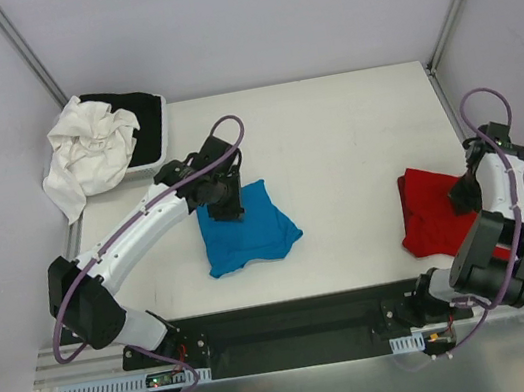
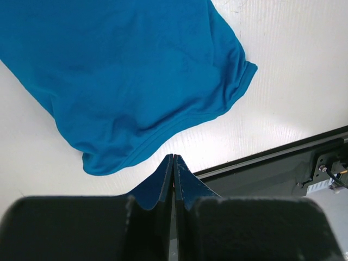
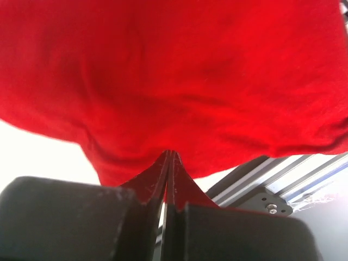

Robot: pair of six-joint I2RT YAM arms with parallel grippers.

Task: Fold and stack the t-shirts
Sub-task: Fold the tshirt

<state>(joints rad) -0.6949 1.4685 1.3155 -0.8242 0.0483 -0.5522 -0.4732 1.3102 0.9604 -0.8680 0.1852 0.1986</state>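
The flat white desk (image 1: 332, 133) has grey walls round it and a black strip (image 1: 294, 317) along its near edge. A soft, bright blue t-shirt (image 1: 248, 231) lies bunched up, a bit left of the middle and closer to the near edge. The left claw (image 1: 226, 205) is over the far left corner of the blue t-shirt. In the left wrist view the shirt (image 2: 136, 70) spreads out just past the claw (image 2: 173, 162). Its two fingers are pressed flat together, with no cloth between them.

A soft, plain red t-shirt (image 1: 430, 212) lies crumpled by the right edge, close to the near right corner. The right claw (image 1: 463, 195) is at the right side of the red t-shirt. In the right wrist view the red cloth (image 3: 174, 70) fills the top, and the claw (image 3: 167, 156) has its fingers squeezed together, tips right at the cloth. I cannot tell if a bit of cloth is pinched there.

The left arm starts at the near left corner, bends at the elbow and reaches far in toward the middle. The right arm is folded up tight by its base, with the wrist tipped down.

A light tray (image 1: 161, 137) sits at the far left corner. It holds a black cloth (image 1: 136, 104) and a crumpled white cloth (image 1: 90, 150) that spills over the left edge. Bare desk lies between the two shirts and along the far edge. A metal rail (image 3: 283, 182) runs just past the red t-shirt.
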